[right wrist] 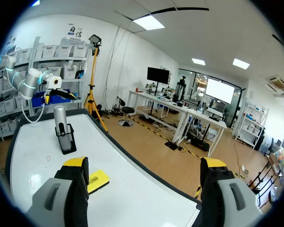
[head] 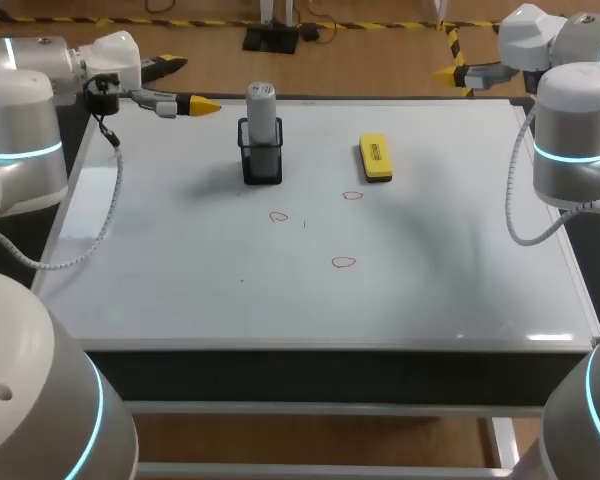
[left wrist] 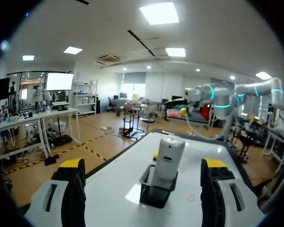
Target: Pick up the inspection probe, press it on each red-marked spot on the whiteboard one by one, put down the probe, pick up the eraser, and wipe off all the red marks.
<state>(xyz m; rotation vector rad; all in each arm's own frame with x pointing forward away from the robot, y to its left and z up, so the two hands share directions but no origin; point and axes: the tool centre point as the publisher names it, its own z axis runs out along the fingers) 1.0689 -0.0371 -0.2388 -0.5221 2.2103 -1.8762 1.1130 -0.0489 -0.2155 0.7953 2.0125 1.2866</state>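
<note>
Three red marks (head: 343, 263) on the whiteboard (head: 450, 280) that covers the worktop: small loops, two near the middle, one closer to the front edge. Inspection probe (head: 261, 108), a grey cylinder, stands upright in a black holder (head: 262, 163) toward the far edge, left of centre; the nearest loop lies just in front of the holder. Yellow eraser (head: 376, 158) lies flat on the board to the holder's right, apart from it, with one mark just in front of it. Left fingers (left wrist: 72, 189) spread wide, gripping nothing; the left wrist view shows probe and holder ahead, centred in the gap, not touched. From above, the left arm comes in at the far left corner, yellow tip over the board near its far edge. Right fingers (right wrist: 75, 189) likewise spread and empty, held off the far right corner, past the board's edge; the right wrist view has the eraser down beside one finger, probe and holder farther off.
</note>
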